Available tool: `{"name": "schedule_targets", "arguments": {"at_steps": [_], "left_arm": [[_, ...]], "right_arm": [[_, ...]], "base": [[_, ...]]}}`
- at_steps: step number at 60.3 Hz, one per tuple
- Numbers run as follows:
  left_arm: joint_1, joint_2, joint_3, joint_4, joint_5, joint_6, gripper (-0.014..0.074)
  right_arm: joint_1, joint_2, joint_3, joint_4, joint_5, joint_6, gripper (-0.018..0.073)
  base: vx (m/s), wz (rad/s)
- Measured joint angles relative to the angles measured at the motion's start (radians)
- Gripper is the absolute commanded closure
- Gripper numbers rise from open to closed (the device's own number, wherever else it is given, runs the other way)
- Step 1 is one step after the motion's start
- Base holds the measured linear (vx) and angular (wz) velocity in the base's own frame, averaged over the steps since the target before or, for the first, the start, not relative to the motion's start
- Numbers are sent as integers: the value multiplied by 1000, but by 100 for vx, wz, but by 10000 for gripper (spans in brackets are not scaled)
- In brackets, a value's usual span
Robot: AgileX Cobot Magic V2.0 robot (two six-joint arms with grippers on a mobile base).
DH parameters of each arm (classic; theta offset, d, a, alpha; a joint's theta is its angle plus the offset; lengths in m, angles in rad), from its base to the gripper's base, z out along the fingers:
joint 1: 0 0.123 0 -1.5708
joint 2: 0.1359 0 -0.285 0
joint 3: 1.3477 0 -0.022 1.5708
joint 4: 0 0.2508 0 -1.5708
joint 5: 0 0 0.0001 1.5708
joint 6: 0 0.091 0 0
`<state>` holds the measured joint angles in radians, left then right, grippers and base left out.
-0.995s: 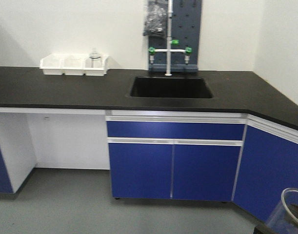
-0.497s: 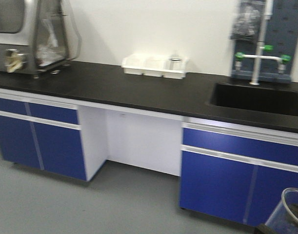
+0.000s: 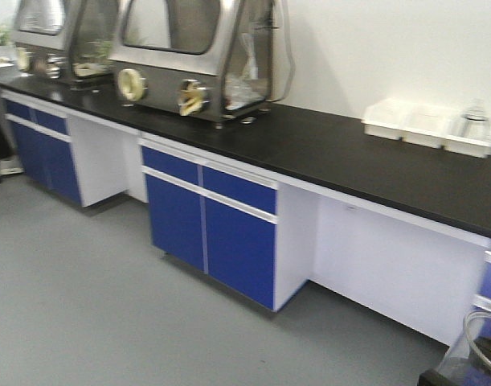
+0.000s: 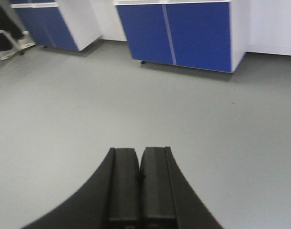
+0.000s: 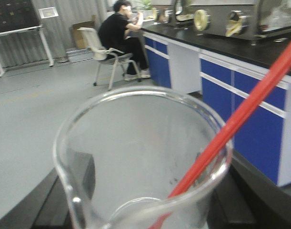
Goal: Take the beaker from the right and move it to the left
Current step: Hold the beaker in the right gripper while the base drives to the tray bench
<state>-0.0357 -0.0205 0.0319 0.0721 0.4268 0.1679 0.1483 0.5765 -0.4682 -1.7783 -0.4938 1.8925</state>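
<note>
Right pincer is gripping the beaker mouth-up so the red rod cannot spill; left pincer is hanging closed

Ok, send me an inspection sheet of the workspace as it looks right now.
Surface: long black lab countertop over blue cabinet doors.
Job's things: clear glass beaker with thin red rod leaning on its rim, close up in the right wrist view.
Clutter: white plastic trays on the countertop; two steel-framed glove boxes further along.
Claws: left claw shut, empty, above grey floor; right claw has black fingers flanking the beaker, apparently shut on it.
Cables: one hanging by the wall beside the nearer glove box.
Surroundings: person in black seated on a white chair; white wall.
</note>
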Motion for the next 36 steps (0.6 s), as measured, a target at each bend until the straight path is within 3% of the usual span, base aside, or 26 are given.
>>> {"name": "schedule_targets", "arguments": {"at_steps": [18,36], "left_arm": [[0,0,0,0,0,0,603],[0,0,0,0,0,0,603]], "right_arm": [[0,0,0,0,-1,-1,562],[0,0,0,0,-1,-1,562]], "base": [[32,39],[40,6]]}}
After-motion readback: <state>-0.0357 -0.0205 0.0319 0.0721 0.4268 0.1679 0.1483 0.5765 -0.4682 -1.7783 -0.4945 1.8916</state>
